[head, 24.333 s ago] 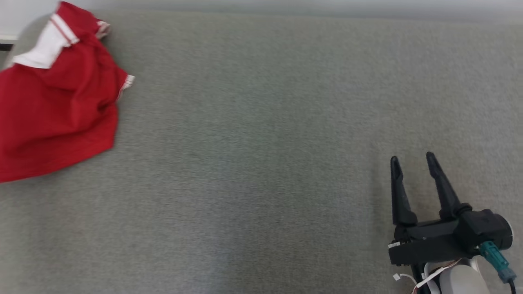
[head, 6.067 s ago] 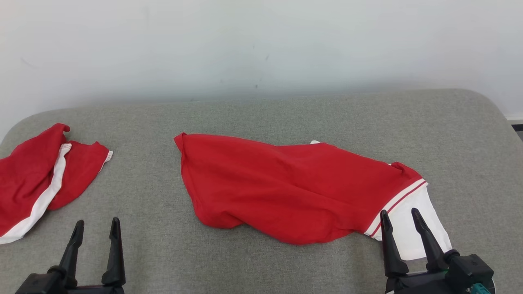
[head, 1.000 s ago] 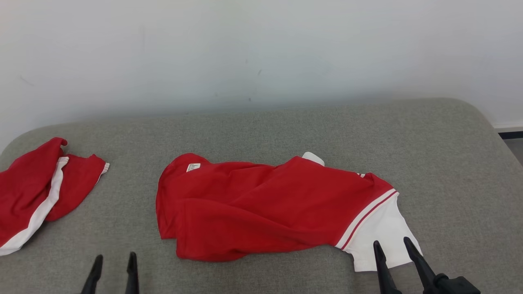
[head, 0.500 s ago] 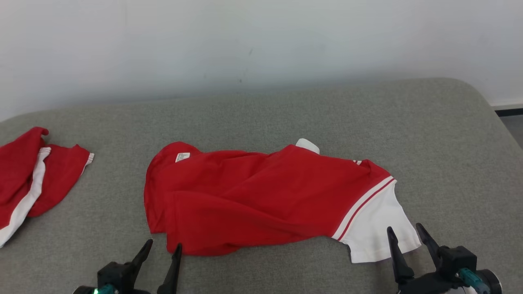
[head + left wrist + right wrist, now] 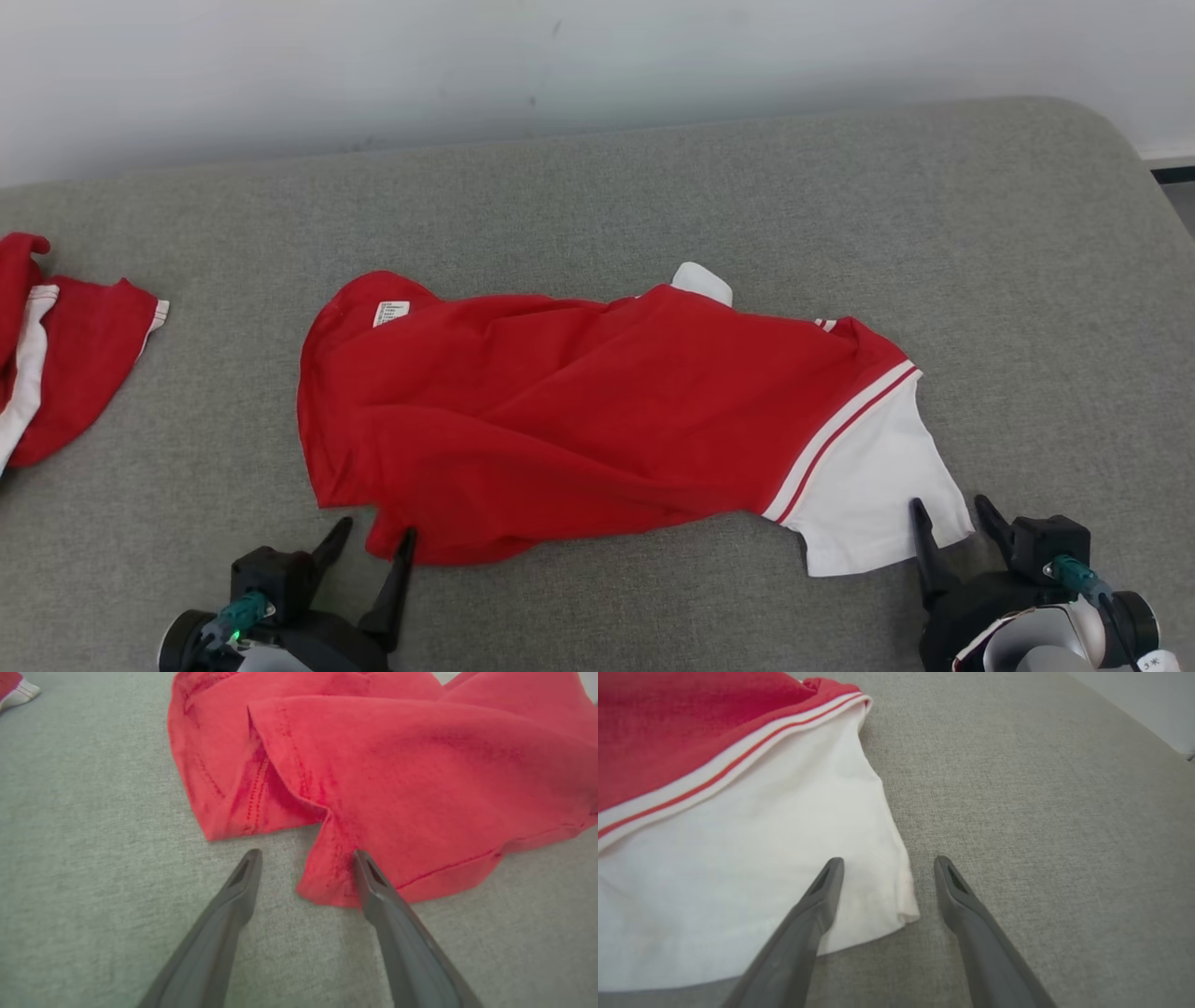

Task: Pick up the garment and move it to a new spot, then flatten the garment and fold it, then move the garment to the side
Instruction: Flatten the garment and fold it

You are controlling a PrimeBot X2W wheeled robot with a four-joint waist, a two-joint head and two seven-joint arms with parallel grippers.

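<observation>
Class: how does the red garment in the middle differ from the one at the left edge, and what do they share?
The middle garment lies spread wide; the left garment is bunched and cut by the frame. The middle garment has a broad white panel; the left garment a narrow stripe. Both are red and white.

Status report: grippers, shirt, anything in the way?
Left gripper open at red corner, right gripper open at white corner. Shirt rumpled, unfolded. Second garment far left, clear.
</observation>
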